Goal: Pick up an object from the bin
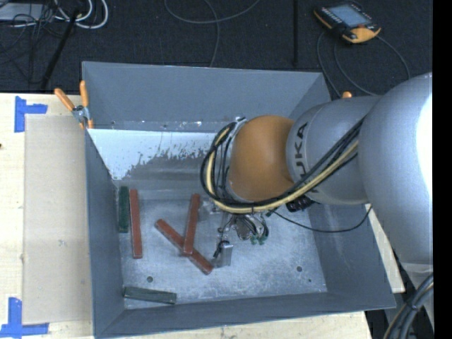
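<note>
KUKA arm (pixel 367 147), end effector (pixel 222 253) nr red stick (pixel 171 235)

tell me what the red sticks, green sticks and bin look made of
Red sticks: matte, flat, straight-edged, probably painted wood or plastic; can't tell which. Green sticks: same shape, dull dark finish, likely the same stuff. Bin: grey sheet metal, judging by its flat folded walls and soft sheen.

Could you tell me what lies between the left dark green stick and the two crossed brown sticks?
One brown stick beside the green stick, then bare floor before the crossed sticks, per the camera view.
</note>
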You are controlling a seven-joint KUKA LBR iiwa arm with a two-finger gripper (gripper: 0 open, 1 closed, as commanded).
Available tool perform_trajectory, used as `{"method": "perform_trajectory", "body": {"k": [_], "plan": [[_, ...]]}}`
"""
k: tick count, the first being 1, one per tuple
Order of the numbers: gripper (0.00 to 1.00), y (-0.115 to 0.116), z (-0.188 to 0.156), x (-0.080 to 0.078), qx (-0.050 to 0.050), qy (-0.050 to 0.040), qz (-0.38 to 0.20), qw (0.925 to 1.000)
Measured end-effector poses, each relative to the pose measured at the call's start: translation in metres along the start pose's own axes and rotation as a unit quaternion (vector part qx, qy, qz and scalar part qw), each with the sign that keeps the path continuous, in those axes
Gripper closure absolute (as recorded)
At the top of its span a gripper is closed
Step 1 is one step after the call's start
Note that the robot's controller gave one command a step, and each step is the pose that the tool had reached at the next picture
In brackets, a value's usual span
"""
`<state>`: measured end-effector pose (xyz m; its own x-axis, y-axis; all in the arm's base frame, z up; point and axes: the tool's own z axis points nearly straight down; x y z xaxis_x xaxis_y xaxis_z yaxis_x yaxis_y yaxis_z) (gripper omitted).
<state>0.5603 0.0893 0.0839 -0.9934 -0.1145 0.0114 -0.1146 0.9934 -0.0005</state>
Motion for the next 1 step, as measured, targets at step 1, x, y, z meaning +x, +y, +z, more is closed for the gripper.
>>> {"method": "perform_trajectory", "body": {"k": [1], "plan": [[0.0, 0.0335, -0.007, 0.0218, 0.0, -0.0083, -0.065, 0.9979]]}}
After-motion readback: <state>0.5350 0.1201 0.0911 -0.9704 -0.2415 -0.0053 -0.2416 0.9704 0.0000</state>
